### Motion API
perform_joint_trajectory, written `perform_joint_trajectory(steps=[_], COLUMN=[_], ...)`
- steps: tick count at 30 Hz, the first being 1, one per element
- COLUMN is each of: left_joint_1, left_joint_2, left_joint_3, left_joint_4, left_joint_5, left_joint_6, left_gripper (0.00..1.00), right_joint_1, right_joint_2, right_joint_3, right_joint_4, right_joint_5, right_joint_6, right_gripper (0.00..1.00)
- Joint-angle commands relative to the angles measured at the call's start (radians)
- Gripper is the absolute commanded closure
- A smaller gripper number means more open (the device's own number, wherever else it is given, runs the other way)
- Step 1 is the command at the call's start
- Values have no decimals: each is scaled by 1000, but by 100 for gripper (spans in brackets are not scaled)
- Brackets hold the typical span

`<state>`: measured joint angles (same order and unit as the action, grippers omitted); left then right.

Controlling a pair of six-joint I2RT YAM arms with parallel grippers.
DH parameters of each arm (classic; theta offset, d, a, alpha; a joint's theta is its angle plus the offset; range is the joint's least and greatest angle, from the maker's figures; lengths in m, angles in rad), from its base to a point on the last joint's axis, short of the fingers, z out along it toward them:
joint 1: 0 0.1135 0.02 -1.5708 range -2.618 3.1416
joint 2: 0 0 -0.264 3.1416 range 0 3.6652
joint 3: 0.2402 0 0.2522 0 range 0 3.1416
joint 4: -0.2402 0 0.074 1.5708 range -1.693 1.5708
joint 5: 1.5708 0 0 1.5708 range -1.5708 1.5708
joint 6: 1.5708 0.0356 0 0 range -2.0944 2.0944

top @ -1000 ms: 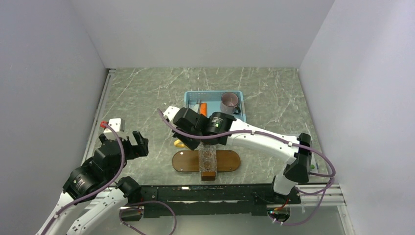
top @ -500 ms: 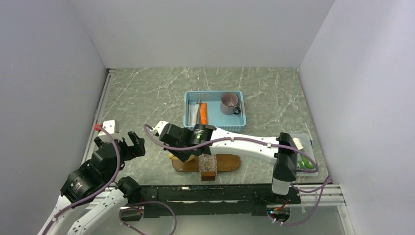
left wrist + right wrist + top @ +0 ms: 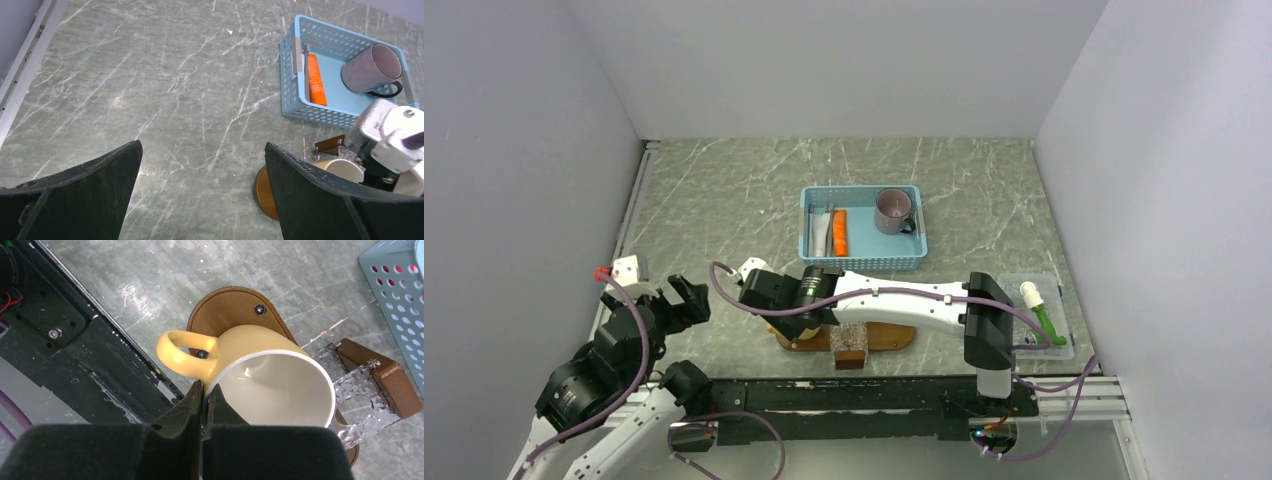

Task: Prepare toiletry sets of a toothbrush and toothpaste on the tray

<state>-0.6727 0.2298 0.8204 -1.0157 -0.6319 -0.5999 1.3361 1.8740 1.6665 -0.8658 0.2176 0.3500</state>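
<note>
My right gripper (image 3: pixel 204 390) has its fingers pinched nearly together on the rim of a yellow mug (image 3: pixel 260 385), one finger inside the lip and one outside, just beside the handle. The mug is tipped so its cream inside faces the wrist camera, and it sits over the left end of the tray (image 3: pixel 227 310). I cannot tell whether it touches the wood.

The tray lies along the near edge of the table (image 3: pixel 724 190), about midway between the two near corners. A clear plastic holder with a brown base (image 3: pixel 350 385) stands across its middle, just beside the mug.

The toothbrush (image 3: pixel 820 233) is not on the tray. It lies in the light-blue basket (image 3: pixel 862 262) out in the middle of the table, along the basket's left wall, with an orange tube (image 3: pixel 839 232) beside it and a grey mug (image 3: pixel 892 210) at the basket's right end.

My left gripper (image 3: pixel 202 145) hangs over bare table toward the near-left corner, fingers spread wide and holding nothing.

A small clear box (image 3: pixel 1056 290) sits by the right edge near the near-right corner (something green and white is inside, too small to name).
</note>
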Motion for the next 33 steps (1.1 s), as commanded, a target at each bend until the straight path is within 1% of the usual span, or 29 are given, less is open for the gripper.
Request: perform_joint_trajectory(steps=[1,26,33], left_joint_1=[4,4,4], left_joint_2=[-35,-61,-66], left_joint_3=[31,28,27], left_joint_4=[3,3,5], left_joint_5=[-39,-45,-43], left_joint_6=[-23,-27,-25], left_gripper=[1,1,1], right_joint_1=[4,12,14], right_joint_2=[-7,29,10], right_joint_3=[46,44,53], right_joint_4=[43,60,49], right_joint_5=[49,22,61], right_joint_6=[39,61,60], right_gripper=[100,99,70])
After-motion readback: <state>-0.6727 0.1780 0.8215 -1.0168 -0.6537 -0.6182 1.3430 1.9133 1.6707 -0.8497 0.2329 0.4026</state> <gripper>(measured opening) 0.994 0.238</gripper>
